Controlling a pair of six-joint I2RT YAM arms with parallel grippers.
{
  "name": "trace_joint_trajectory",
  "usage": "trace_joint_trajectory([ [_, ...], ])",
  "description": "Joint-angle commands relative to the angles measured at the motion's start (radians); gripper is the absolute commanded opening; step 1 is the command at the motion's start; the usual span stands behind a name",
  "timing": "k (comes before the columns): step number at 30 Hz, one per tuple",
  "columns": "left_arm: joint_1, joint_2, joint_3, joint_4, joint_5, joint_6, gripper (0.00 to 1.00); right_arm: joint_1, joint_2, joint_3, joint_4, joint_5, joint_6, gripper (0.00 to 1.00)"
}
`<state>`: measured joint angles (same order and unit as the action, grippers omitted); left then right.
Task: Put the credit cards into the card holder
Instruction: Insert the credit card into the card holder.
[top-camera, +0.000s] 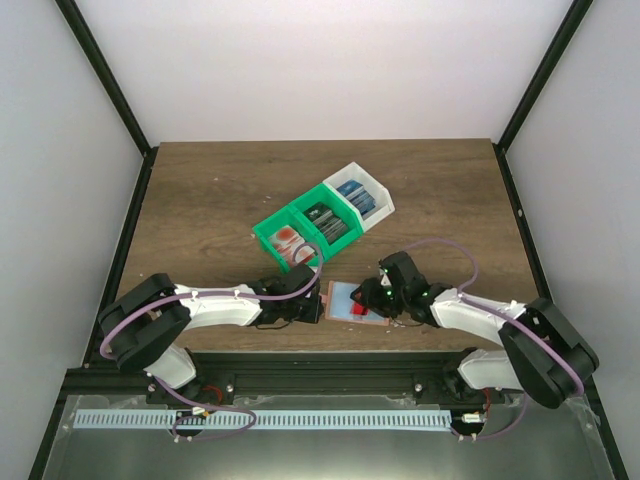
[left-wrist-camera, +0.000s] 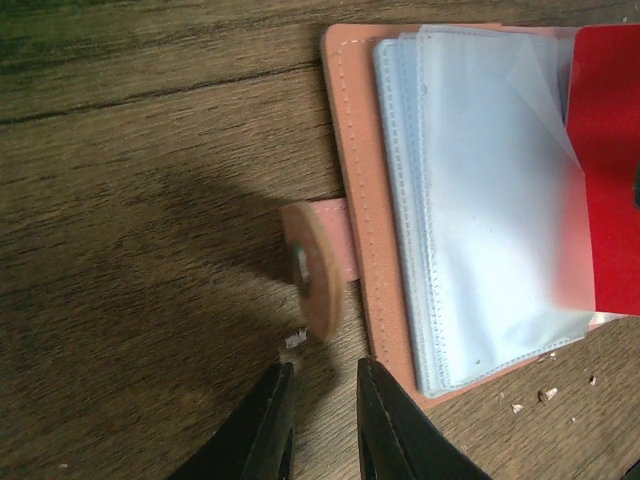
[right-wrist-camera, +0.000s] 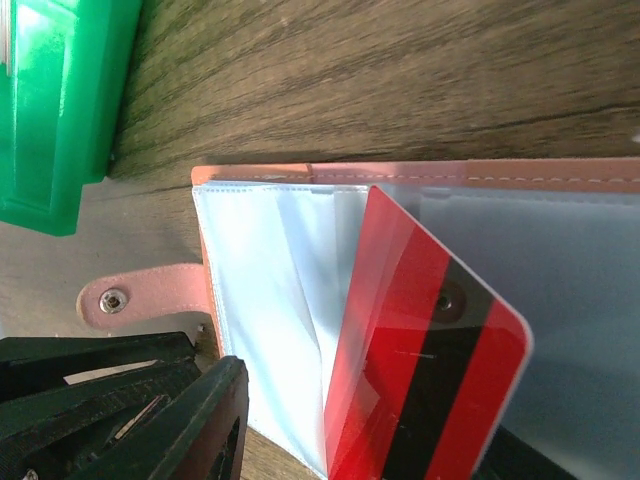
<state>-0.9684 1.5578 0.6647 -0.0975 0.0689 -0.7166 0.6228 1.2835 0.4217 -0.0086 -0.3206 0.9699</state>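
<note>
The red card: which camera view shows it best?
The right wrist view. There the red card fills the foreground with its black stripe clear, tilted over the clear sleeves of the open card holder. The left wrist view shows only a red area at its right edge, partly behind a sleeve. The top view shows a tiny red spot.

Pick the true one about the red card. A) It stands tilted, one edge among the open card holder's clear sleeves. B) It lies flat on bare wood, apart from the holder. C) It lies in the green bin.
A: the right wrist view shows the red card angled up from the clear sleeves of the card holder.
</note>
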Motion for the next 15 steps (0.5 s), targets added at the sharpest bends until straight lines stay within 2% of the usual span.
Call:
trace_joint_trajectory([
  [1, -0.003, 0.024, -0.015, -0.014, 0.008, 0.011, 0.21, -0.009, -0.044, 0.021, -0.088, 0.059, 0.025, 0.44],
  [10, -0.003, 0.025, -0.014, -0.015, 0.008, 0.011, 0.21, -0.016, -0.103, -0.006, -0.082, 0.045, 0.08, 0.47],
  [15, -0.003, 0.027, -0.014, -0.012, 0.008, 0.011, 0.21, -0.031, -0.151, -0.036, -0.075, 0.05, 0.132, 0.42],
])
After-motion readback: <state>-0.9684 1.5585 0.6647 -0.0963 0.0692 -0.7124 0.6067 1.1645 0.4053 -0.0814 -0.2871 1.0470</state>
